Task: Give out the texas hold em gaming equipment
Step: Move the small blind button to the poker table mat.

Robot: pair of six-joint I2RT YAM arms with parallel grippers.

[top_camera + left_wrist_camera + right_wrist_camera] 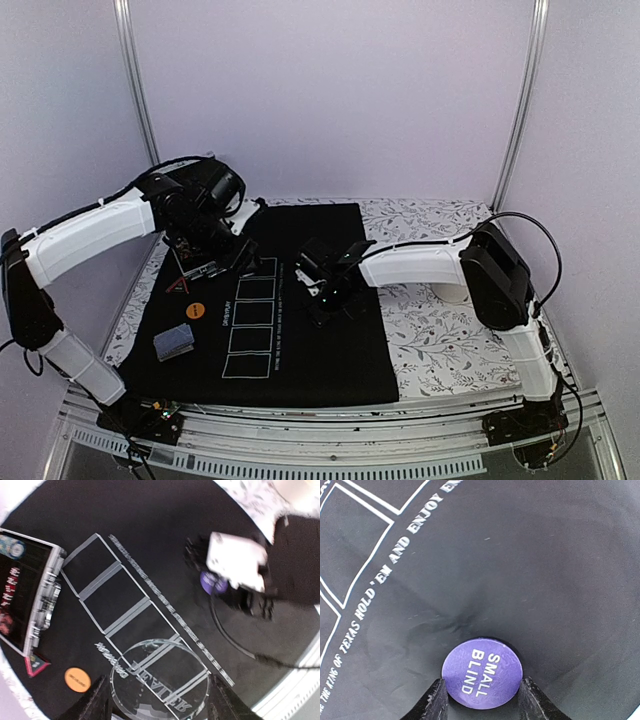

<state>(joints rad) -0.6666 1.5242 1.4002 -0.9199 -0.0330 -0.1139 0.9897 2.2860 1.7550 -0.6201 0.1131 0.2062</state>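
Pale lilac walls (330, 100) are closing in the table, and a flowered cloth (440, 340) is covering it, with a black mat (330, 360) lying on top. A column of five white-outlined card boxes (252, 325) is running down the mat's left half.

I am watching the left gripper (157, 682) hanging over the far left part of the mat. Its fingers are pinching a clear disc (160, 680) by its rim, and I am reading "DEALER" on it. The disc is sitting off the mat, between the two dark fingers.

The right gripper (482, 681) is reaching down to the mat just right of the card boxes. Its fingers are pressing on either side of a purple disc (482, 672) marked "SMALL BLIND", which is lying flat on the cloth of the mat.

Through the left wrist camera I am seeing an open case (30, 595) at the mat's far left, holding striped poker chips (11, 547). A red triangle marker (36, 665) is lying just beside the case's near corner, and an orange disc (77, 679) is resting near it. A deck of cards (173, 341) with grey-blue backs is sitting at the mat's near left, well apart from both grippers.
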